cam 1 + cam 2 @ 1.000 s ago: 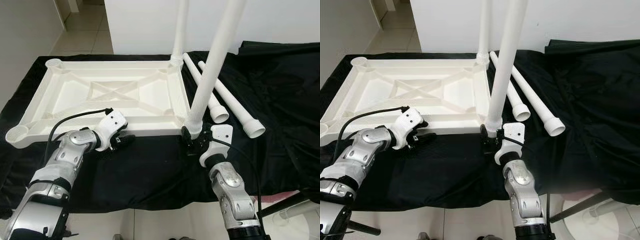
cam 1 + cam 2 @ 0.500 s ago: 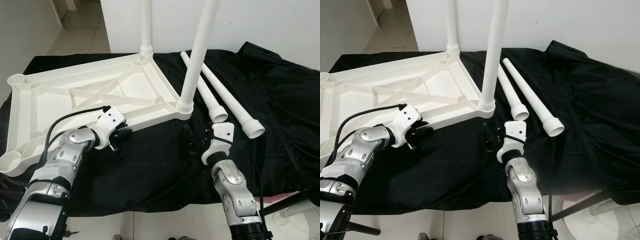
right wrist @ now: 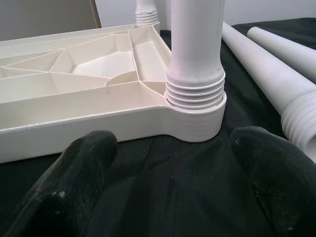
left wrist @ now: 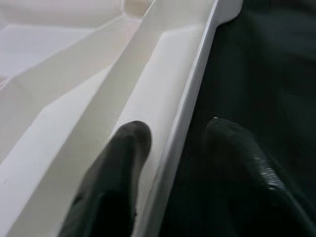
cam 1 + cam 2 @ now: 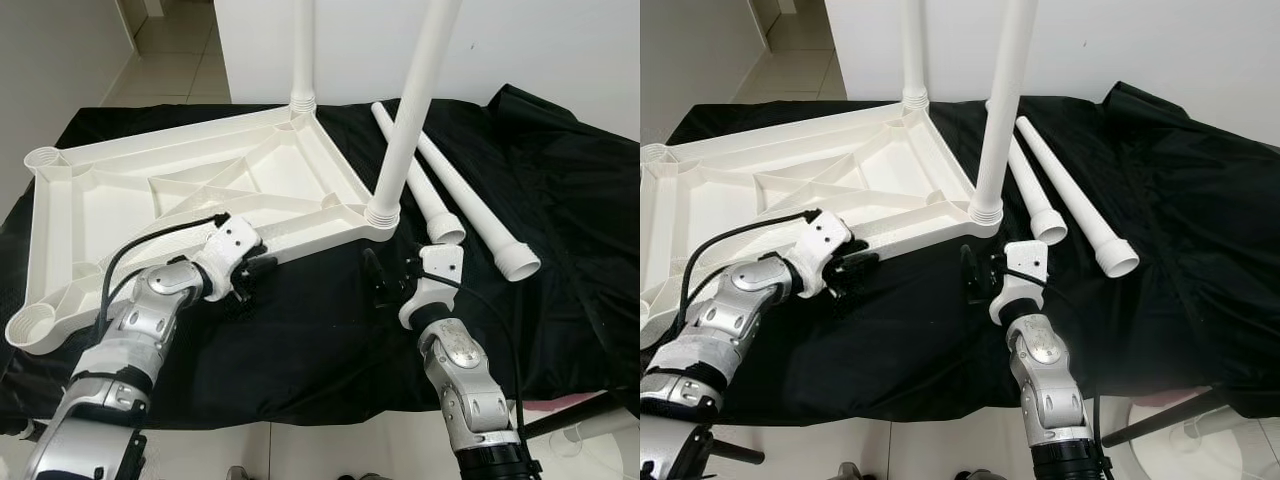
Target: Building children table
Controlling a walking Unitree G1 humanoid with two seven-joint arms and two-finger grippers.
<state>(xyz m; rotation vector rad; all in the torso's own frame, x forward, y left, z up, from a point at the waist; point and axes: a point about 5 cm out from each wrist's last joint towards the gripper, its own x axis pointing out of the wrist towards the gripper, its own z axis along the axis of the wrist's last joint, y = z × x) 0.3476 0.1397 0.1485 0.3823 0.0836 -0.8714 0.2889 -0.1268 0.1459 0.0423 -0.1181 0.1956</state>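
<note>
A white table top [image 5: 190, 190] is seen lying upside down on a black cloth [image 5: 560, 230], in the left half of the head views. The cloth covers the whole work surface. Two white legs are stood up in the table top's corners: the near leg [image 5: 415, 110] in the middle of the frame, and the far leg [image 5: 302, 50] at the top, a little to the left. Two loose legs [image 5: 470, 190] are laid side by side on the cloth, right of the middle.

The left gripper [image 5: 245, 285] is placed at the near rim of the table top, in the lower left part of the frame. In the left wrist view, one black finger [image 4: 116, 177] is seen inside the rim and the other outside, so the rim is between them but not pinched.

The right gripper [image 5: 392, 285] is held on the cloth just below the near leg's screwed base, close to it but not touching. Its fingers [image 3: 79, 182] are spread wide apart, with nothing between them.
</note>
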